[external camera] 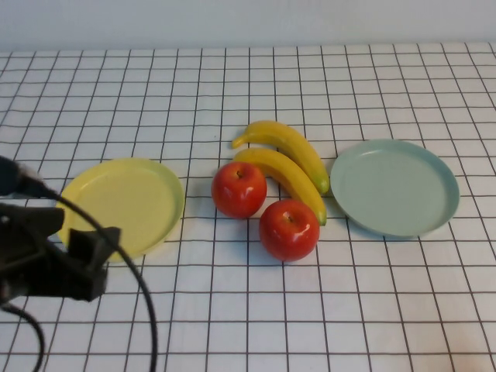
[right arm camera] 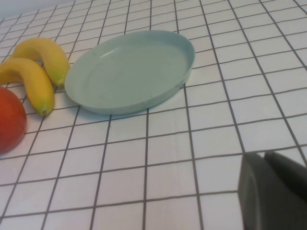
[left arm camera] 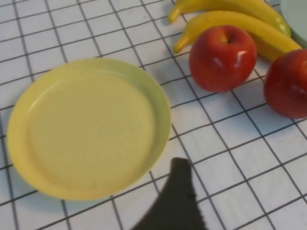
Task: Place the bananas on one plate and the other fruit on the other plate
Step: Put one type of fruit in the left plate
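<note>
We find our left gripper [external camera: 81,260] well above the table by the yellow plate [external camera: 124,203], nearer the apples [external camera: 239,189]; the bananas [external camera: 291,163] lie lengthwise toward the blue-green plate [external camera: 395,187], beside the right gripper [right arm camera: 276,191] (either's grip: cannot tell).

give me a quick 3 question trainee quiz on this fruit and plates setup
1. True or false: both apples already lie on the yellow plate.
2. Which plate sits closer to the bananas? A. the yellow plate B. the blue-green plate C. both equally
3. Fill in: the left hand is at the near edge of the ______ plate.

Key:
1. False. The apples rest on the checked cloth between the plates, and both plates hold nothing.
2. B. The bananas' tips nearly reach its rim.
3. Yellow. The right hand shows only in its wrist view, on the near side of the blue-green plate.
</note>
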You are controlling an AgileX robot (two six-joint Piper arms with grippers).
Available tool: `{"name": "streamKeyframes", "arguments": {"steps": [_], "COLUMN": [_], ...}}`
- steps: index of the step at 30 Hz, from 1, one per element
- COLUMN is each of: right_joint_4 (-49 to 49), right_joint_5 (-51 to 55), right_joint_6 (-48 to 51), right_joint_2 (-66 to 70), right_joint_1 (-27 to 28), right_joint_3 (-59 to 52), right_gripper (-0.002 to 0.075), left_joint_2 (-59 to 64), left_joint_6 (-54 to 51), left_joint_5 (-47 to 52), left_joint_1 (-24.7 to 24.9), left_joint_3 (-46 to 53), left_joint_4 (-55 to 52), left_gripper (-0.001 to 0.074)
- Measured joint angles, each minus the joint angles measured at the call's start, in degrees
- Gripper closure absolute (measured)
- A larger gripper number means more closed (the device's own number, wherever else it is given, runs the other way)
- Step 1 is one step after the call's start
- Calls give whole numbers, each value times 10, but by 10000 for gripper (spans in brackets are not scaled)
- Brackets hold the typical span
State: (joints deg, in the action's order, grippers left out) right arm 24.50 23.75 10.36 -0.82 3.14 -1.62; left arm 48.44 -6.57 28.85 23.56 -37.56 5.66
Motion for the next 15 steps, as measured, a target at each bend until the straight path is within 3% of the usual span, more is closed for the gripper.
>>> {"name": "streamKeyframes", "arguments": {"steps": [2, 5, 15], "right_joint_4": [0, 0, 0], "right_joint_5": [0, 0, 0], "right_joint_6": [0, 0, 0], "right_joint_2": [0, 0, 0], "right_joint_1": [0, 0, 0], "right_joint_3": [0, 0, 0], "right_gripper": [741, 741, 741], "left_joint_2": [46, 123, 342], "left_joint_6": [28, 41, 48], "left_joint_5": [-19, -23, -70], "left_joint_1": [33, 68, 120], "left_joint_3": [-12, -41, -203], "left_joint_4": [-16, -35, -68], "left_gripper": [150, 76, 68]}}
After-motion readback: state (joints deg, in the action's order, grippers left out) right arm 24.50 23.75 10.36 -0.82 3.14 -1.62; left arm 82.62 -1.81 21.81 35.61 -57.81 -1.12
